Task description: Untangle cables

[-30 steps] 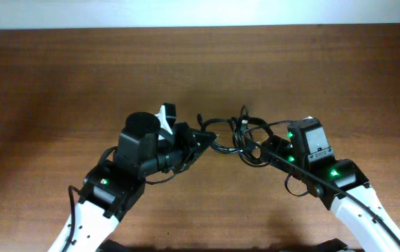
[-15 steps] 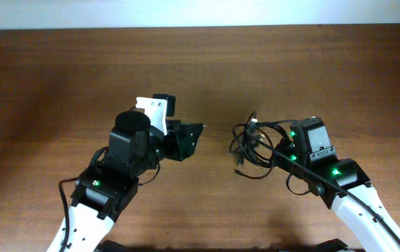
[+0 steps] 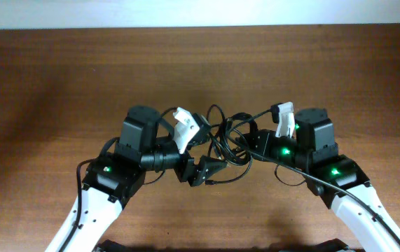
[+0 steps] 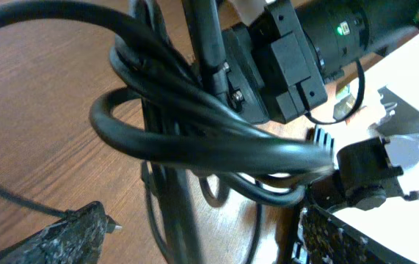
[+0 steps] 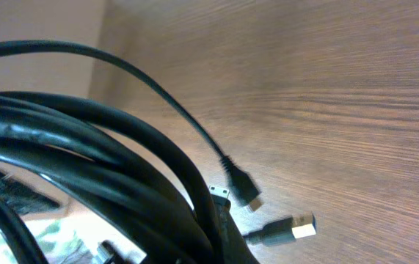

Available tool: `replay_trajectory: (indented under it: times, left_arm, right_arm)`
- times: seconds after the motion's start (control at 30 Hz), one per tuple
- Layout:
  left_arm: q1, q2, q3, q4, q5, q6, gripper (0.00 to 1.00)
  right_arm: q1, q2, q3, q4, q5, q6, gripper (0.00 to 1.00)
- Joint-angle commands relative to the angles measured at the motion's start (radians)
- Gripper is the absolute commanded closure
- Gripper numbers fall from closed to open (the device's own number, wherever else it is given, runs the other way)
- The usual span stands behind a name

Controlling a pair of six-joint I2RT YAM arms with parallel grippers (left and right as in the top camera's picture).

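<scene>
One tangle of cables [image 4: 209, 139], USB plugs [image 5: 299, 229] showing

Robot lab bench, set up for a manipulation trial.

A brown wood-grain table [image 3: 59, 77] fills the overhead view, with a strip of pale wall [image 3: 185, 10] along the top edge. Two white-and-black arms come in from the bottom edge, the left arm [image 3: 105, 189] at lower left and the right arm [image 3: 343, 182] at lower right, with green status lights [image 3: 334, 172] glowing on their housings. Between them, at centre frame, is a tangle of black cables [image 3: 228, 140]. A metal USB-style plug [image 5: 301, 229] shows in the lower middle of the right wrist view.
</scene>
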Motion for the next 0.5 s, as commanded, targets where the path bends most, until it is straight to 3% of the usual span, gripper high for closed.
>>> replay_trajectory:
  times: [0.0,0.03,0.07,0.1,0.17,0.33,0.37,0.4,0.43,0.47]
  left_arm:
    - [0.0,0.0,0.01,0.002,0.038,0.111,0.21]
    - [0.0,0.0,0.01,0.002,0.037,0.112,0.3]
    - [0.0,0.0,0.01,0.002,0.04,0.144,0.48]
    - [0.0,0.0,0.01,0.002,0.041,0.144,0.56]
    - [0.0,0.0,0.01,0.002,0.04,0.145,0.97]
    - [0.0,-0.01,0.01,0.018,0.04,0.151,1.0]
    - [0.0,-0.035,0.01,0.022,0.027,0.162,1.0]
    - [0.001,-0.064,0.01,0.021,-0.018,0.162,1.0]
    - [0.0,-0.092,0.01,0.02,-0.066,0.161,1.0]
    - [0.0,-0.153,0.01,0.01,-0.147,0.161,1.0]
  right_arm:
    - [-0.004,-0.004,0.005,0.046,-0.14,-0.021,0.96]
    - [-0.004,-0.004,0.005,0.061,-0.17,-0.04,0.96]
    - [-0.004,-0.004,0.005,0.075,-0.194,-0.043,0.96]
    - [-0.004,-0.004,0.005,0.075,-0.194,-0.043,0.96]
    - [-0.004,-0.004,0.005,0.075,-0.194,-0.043,0.96]
    - [-0.005,-0.004,0.005,0.074,-0.193,-0.043,0.96]
    - [-0.005,-0.004,0.005,0.074,-0.192,-0.043,0.92]
    - [-0.005,-0.003,0.005,0.074,-0.189,-0.043,0.81]
    - [-0.005,-0.003,0.005,0.074,-0.188,-0.047,0.55]
    - [-0.005,-0.003,0.005,0.074,-0.188,-0.047,0.15]
